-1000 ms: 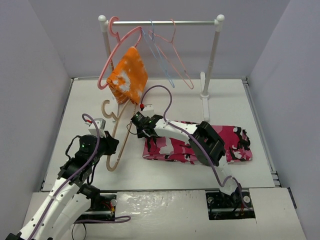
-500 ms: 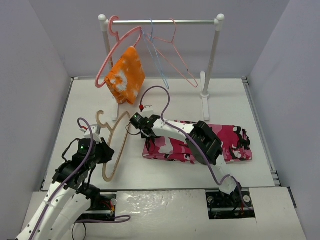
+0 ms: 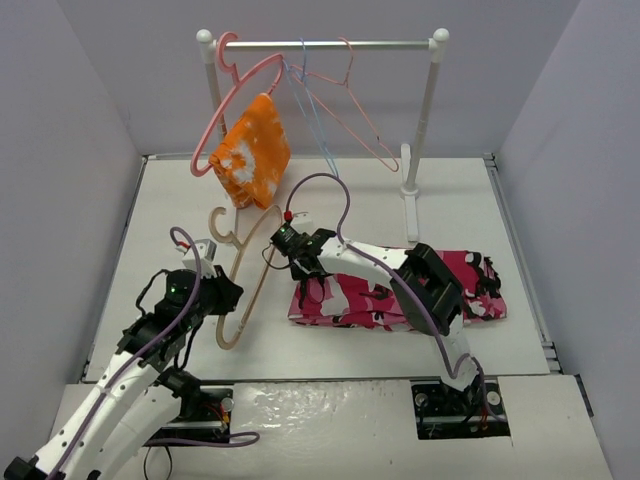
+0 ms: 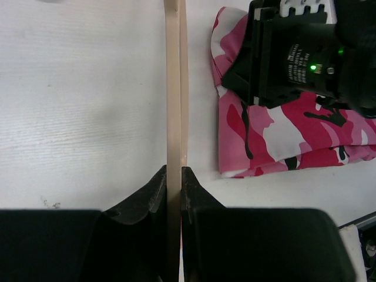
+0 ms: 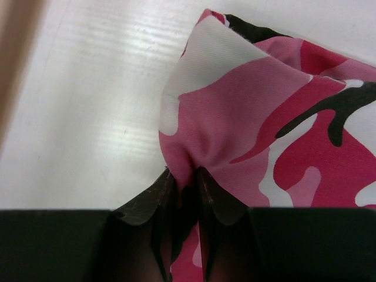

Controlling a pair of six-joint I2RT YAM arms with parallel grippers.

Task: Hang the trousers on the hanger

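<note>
The camouflage trousers (image 3: 345,300) lie folded on the table right of centre, under my right arm. My right gripper (image 3: 298,264) is at the far part of their left end, and in the right wrist view it (image 5: 187,176) is shut on a bunched fold of the pink trousers (image 5: 247,106). The beige hanger (image 3: 247,290) lies tilted just left of the trousers, hook (image 3: 220,226) pointing away. My left gripper (image 3: 232,297) is shut on its bar. In the left wrist view the hanger bar (image 4: 174,88) runs straight up from between the jaws of the left gripper (image 4: 174,176), with the trousers (image 4: 282,135) to its right.
A white clothes rack (image 3: 425,110) stands at the back. It carries a thick pink hanger (image 3: 235,95) with an orange-and-white cloth (image 3: 255,155), plus thin blue (image 3: 315,115) and pink wire hangers (image 3: 355,120). Grey walls close in both sides.
The right gripper has closed onto the trousers' left end and pinched up a fold. The left arm swung the hanger left and nearer, then back toward the trousers.
</note>
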